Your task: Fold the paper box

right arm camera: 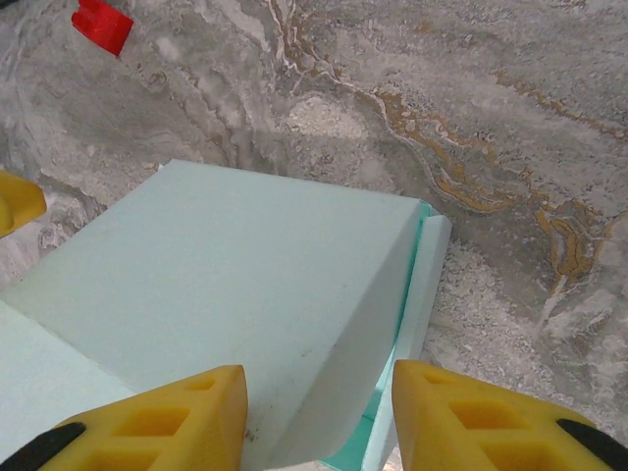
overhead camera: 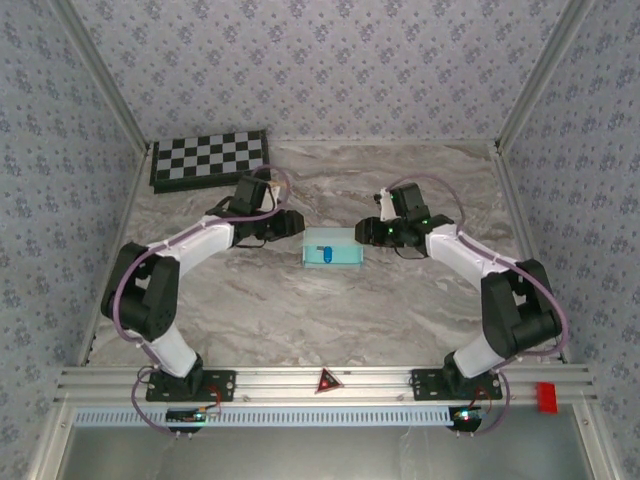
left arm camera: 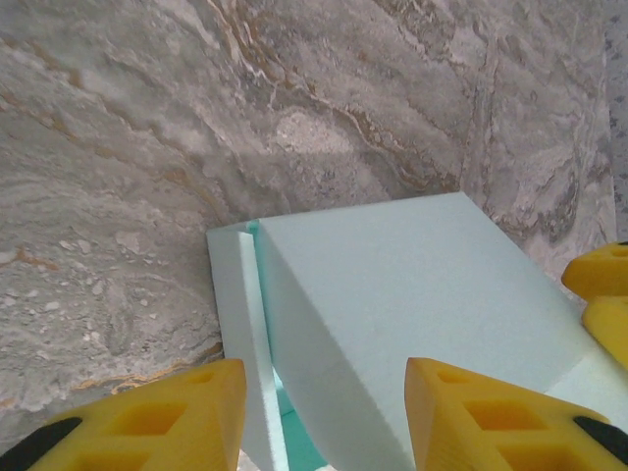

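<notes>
From above: one pale cyan paper box point(overhead camera: 333, 252) lies mid-tabletop point(overhead camera: 300, 320). The left pincer point(overhead camera: 296, 224) and right pincer point(overhead camera: 366, 232) sit at its two ends, likely to steady it for folding. One checkerboard point(overhead camera: 210, 158) and one red block point(overhead camera: 546, 396) sit aside.

Left wrist: yellow fingers point(left arm camera: 167, 422) half spread, straddling the box's end flap; whether they pinch it I cannot tell.

Right wrist: likewise half spread at the opposite end, grip unclear.

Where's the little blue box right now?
In the top view the box lies between the left end effector and the right end effector.
</notes>
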Motion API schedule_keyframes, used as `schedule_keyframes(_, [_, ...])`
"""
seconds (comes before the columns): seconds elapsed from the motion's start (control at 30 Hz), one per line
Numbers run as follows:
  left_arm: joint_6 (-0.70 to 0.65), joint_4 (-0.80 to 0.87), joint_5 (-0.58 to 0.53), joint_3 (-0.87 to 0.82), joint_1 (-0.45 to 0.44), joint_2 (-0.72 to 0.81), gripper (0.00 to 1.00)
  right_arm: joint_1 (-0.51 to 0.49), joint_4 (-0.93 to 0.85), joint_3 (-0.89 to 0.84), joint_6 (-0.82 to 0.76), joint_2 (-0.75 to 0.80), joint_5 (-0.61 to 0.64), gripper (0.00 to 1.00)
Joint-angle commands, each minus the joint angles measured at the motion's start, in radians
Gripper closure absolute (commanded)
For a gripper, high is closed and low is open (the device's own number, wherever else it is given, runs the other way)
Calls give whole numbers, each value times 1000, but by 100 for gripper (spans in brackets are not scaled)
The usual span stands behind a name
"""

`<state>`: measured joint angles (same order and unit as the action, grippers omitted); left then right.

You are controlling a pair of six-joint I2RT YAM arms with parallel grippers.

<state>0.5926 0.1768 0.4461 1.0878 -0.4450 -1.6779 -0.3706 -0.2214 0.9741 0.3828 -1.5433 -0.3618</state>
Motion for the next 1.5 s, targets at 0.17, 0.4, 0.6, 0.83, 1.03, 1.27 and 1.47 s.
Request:
schedule_keyframes(0.17, [-22,73,16,47,-27,-66,55,0,-52,37,-26,-57,-1,57])
schedule_keyframes(0.4, [-40,102,-37,34,-40,-85,56,-7,-56,37,-31,-89,20,57])
schedule_keyframes(0.6, [-43,102,-47,23,-47,-103,56,-17,-53,39,-29,-130,26,58])
schedule_keyframes(0.83, [-18,53,-34,6,-58,-118,57,-23,-47,50,-31,-170,26,61])
schedule_keyframes(1.03, [28,7,-29,-35,-63,-120,60,-34,-69,91,-54,-217,32,70])
schedule_keyframes(1.27, [63,-24,-60,-106,-79,-80,62,-58,-121,169,-108,-289,43,72])
schedule_keyframes(1.47, [122,-36,-107,-170,-102,-31,68,-91,-176,266,-202,-356,67,72])
